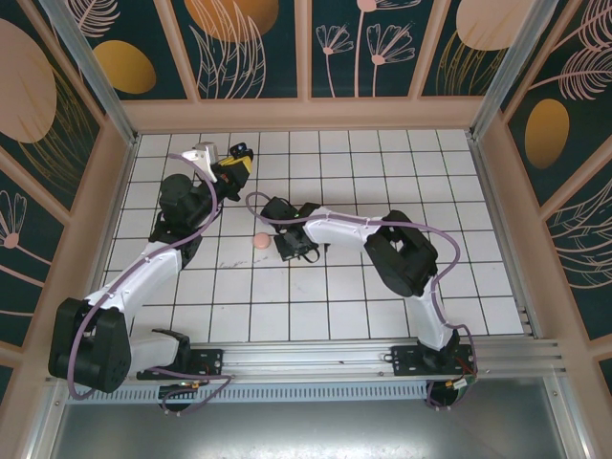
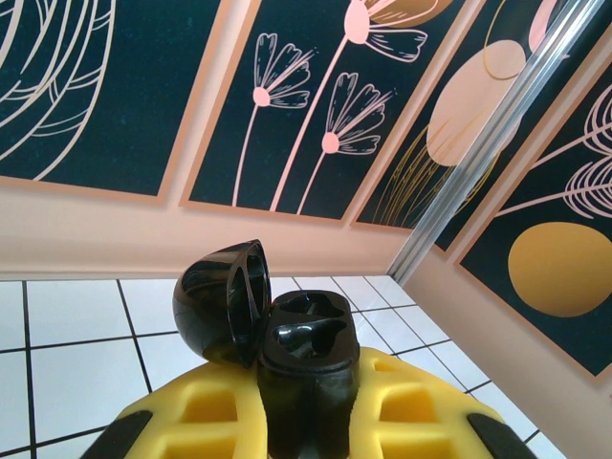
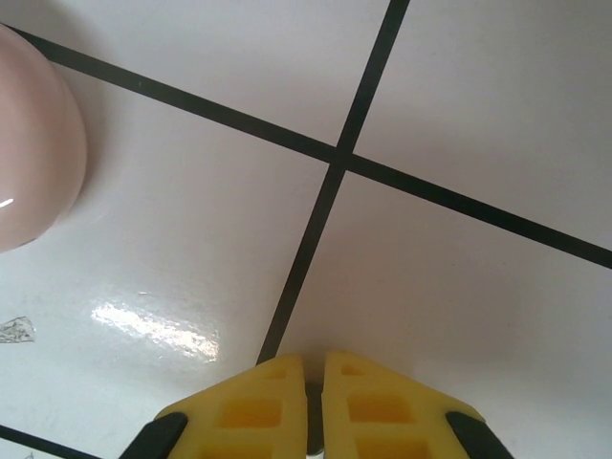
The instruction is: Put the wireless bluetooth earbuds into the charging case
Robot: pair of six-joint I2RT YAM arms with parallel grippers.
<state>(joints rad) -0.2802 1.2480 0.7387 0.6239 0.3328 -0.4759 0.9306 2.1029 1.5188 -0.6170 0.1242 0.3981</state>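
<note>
White tiled table point(image 1: 382, 172): left claw point(image 1: 232, 167) clamps the open black charging case point(image 2: 306, 335) aloft, sockets empty; right claw point(image 3: 315, 382) is pinched closed at tile level beside a pink rounded object point(image 3: 29, 153), earbud capture unconfirmed, so verify it before lifting.

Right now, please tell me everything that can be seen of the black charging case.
The black charging case is glossy, plastic-looking and open. Its rounded lid stands hinged to the left, and the two moulded wells on top look empty. It is held upright, pinched between the yellow fingers of the left end effector.
</note>
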